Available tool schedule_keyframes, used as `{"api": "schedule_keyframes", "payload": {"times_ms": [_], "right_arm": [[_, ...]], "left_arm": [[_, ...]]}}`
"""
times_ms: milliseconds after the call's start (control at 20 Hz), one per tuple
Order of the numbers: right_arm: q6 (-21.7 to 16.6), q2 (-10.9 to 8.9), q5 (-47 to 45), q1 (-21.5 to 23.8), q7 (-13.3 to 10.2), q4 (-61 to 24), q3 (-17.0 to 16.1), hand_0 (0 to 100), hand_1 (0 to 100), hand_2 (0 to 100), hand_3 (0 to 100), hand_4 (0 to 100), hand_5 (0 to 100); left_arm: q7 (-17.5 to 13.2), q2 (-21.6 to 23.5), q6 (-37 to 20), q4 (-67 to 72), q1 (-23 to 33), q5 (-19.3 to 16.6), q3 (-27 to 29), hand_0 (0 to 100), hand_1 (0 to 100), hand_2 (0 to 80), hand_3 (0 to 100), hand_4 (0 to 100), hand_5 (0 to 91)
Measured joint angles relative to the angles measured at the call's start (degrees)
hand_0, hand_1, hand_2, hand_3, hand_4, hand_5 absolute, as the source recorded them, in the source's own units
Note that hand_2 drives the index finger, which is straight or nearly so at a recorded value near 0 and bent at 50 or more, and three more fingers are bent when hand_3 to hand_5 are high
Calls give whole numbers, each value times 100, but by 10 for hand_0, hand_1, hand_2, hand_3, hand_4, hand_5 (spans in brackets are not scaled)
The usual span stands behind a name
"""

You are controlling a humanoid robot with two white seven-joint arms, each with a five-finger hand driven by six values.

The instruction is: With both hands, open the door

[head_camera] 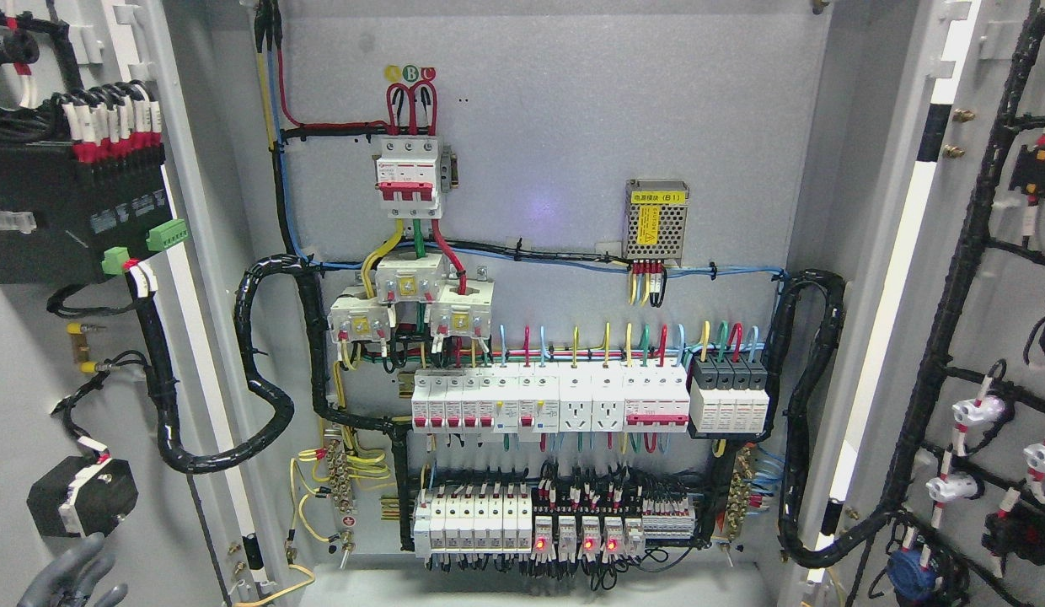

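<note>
At the lower left corner the grey robot left hand point(67, 577) shows only its fingers, spread and holding nothing; it seems just in front of the grey metal left door point(34, 354), but contact is not clear. This door and the grey right door point(986, 337) stand wide open. Behind them, the grey metal cabinet point(556, 126) holds rows of white circuit breakers point(548, 403), a red-and-white main breaker point(411, 173) and a perforated silver power supply point(656, 221).

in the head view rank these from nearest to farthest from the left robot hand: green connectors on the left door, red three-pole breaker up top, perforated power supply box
From the left robot hand, bottom left corner:
1. Green connectors, on the left door above it.
2. Red three-pole breaker, upper middle of the back panel.
3. Perforated power supply box, right of the breaker.
</note>
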Motion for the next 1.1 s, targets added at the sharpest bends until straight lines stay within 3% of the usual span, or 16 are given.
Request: {"api": "schedule_keyframes", "payload": {"times_ms": [501,1102], "right_arm": [[0,9,-3,9,-1,76,-161,0,0,0,0,0,0],[2,8,-6,52,-1,169,-294,0,0,0,0,0,0]], "left_arm": [[-3,255,17,317,120,637,502,0,0,0,0,0,0],[-10,457,35,718,166,1011,894,0,0,0,0,0,0]]}}
